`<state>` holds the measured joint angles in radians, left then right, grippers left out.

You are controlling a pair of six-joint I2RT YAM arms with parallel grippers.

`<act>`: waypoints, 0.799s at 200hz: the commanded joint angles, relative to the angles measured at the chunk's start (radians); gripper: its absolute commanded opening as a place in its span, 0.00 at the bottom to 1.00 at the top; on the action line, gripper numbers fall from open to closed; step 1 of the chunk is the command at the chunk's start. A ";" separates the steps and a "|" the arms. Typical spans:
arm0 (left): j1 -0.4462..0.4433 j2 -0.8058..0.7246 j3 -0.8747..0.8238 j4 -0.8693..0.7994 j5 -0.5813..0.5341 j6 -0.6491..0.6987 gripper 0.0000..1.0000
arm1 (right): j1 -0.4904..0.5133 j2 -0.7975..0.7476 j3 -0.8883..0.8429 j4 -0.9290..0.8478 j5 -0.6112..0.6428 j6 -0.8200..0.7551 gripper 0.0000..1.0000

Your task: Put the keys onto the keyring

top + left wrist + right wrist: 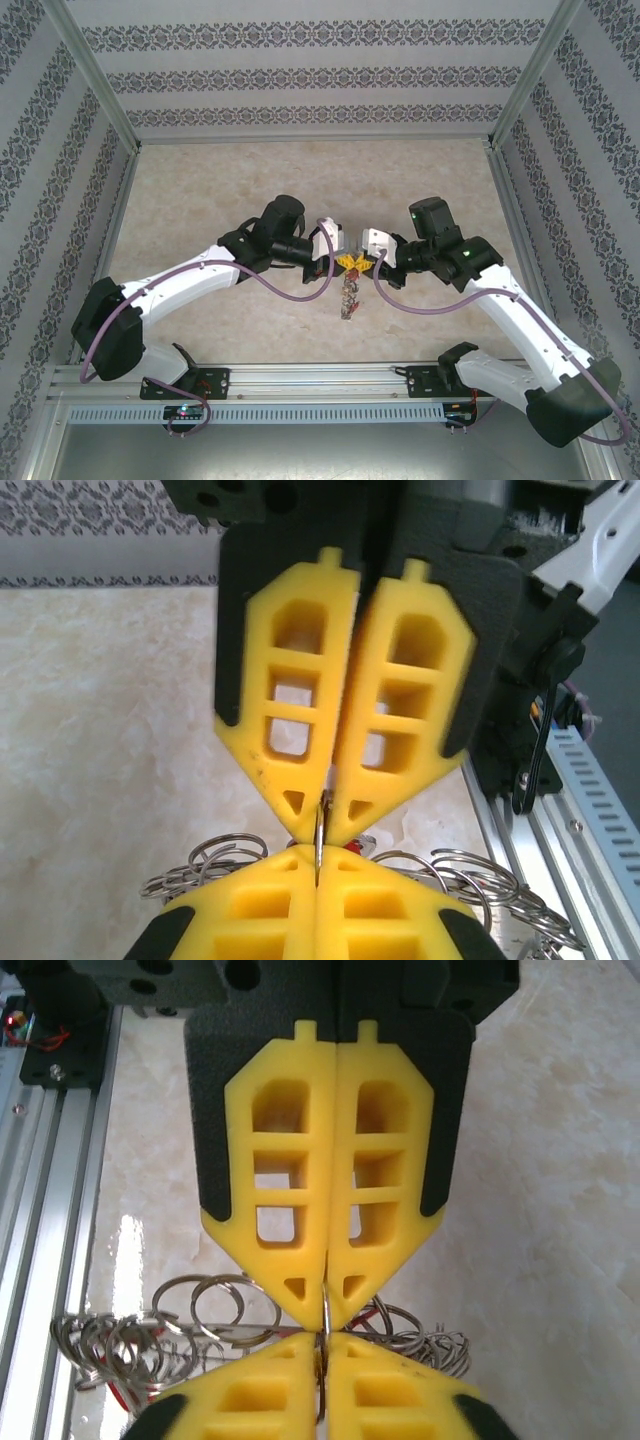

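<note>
Grey metal: saw keyring (100, 1345) pinched tip to tip by clenched left tool (318, 862) and clenched right tool (322, 1345), midway between worktop (200, 190) side edges.

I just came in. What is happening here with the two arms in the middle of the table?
The two arms meet tip to tip over the table. The left gripper and the right gripper are both shut on one thin loop of the keyring, from opposite sides. The rest of its metal loops bunch under the fingers.
</note>
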<state>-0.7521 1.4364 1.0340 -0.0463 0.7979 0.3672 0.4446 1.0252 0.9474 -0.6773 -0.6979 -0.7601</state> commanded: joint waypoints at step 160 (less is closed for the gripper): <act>0.022 -0.059 -0.116 0.491 0.130 -0.230 0.00 | -0.199 -0.140 -0.137 0.164 -0.353 0.282 0.29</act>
<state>-0.7380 1.4162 0.9257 0.3378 0.8860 0.1547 0.2623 0.8585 0.8093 -0.4973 -0.9623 -0.5247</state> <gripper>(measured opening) 0.058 0.293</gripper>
